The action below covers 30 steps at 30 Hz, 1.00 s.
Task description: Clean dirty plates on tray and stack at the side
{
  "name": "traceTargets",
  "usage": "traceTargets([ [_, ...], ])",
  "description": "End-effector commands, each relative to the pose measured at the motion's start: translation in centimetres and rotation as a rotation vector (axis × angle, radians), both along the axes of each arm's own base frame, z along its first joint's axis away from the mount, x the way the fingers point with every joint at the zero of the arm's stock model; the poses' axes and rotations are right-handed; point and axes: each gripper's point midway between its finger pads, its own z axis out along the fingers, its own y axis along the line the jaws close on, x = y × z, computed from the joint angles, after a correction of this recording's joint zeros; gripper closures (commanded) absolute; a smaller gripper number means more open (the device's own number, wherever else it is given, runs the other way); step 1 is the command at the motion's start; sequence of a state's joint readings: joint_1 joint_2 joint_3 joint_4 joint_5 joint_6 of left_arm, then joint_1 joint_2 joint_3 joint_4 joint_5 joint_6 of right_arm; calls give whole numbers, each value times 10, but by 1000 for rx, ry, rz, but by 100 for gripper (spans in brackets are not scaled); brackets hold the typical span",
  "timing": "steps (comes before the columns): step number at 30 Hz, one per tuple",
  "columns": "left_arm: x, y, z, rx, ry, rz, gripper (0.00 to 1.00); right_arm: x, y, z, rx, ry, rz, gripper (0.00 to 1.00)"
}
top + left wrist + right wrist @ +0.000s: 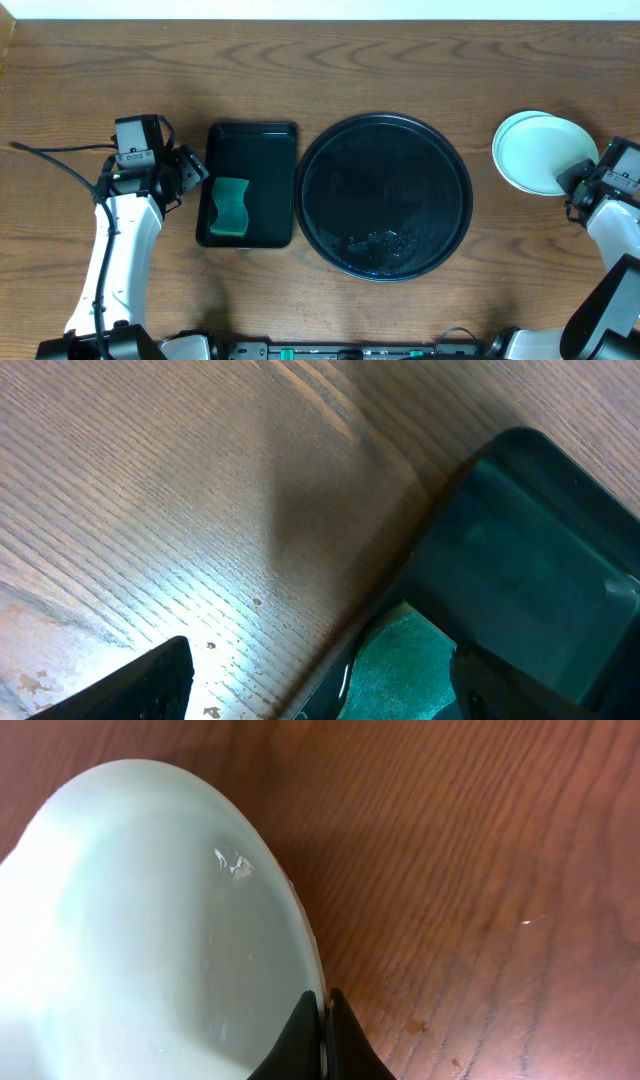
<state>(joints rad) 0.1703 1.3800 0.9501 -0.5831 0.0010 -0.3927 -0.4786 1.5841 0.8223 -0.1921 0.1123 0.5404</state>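
The large round black tray (385,195) sits mid-table with no plates on it, only some wet smears near its front. The plates (540,150) are stacked at the far right, pale mint green on top. My right gripper (578,178) is shut on the rim of the top plate (150,920), its two fingers (325,1020) pinching the edge. My left gripper (195,172) is open and empty, over the left edge of the small rectangular tray (530,550), above and to the left of the green sponge (400,670).
The small rectangular black tray (250,185) with the green sponge (230,207) lies left of the round tray. Bare wood table lies all around, with small brown specks near the left gripper (320,690).
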Motion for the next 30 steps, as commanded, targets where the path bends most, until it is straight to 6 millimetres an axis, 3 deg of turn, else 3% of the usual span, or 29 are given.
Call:
traceTargets([
  [1, 4, 2, 9, 4, -22, 5, 18, -3, 5, -19, 40, 34, 6, 99],
  [5, 4, 2, 9, 4, -22, 6, 17, 2, 12, -36, 83, 43, 32, 99],
  [9, 4, 2, 8, 4, -22, 5, 17, 3, 13, -38, 90, 41, 37, 96],
  [10, 4, 2, 8, 4, -22, 5, 18, 3, 13, -38, 90, 41, 37, 85],
  [12, 4, 2, 8, 4, -22, 6, 17, 3, 13, -38, 80, 47, 54, 52],
  [16, 4, 2, 9, 4, -22, 6, 18, 6, 16, -31, 52, 52, 133, 42],
  [19, 4, 2, 8, 4, -22, 6, 18, 11, 23, -10, 41, 8, 209, 35],
  [23, 4, 2, 8, 4, -22, 6, 18, 19, 42, 33, 17, -93, 331, 34],
  [27, 4, 2, 8, 4, -22, 5, 17, 29, 87, 85, -12, -232, 544, 32],
  [30, 4, 2, 8, 4, -22, 6, 17, 30, 138, 114, -5, -320, 755, 31],
])
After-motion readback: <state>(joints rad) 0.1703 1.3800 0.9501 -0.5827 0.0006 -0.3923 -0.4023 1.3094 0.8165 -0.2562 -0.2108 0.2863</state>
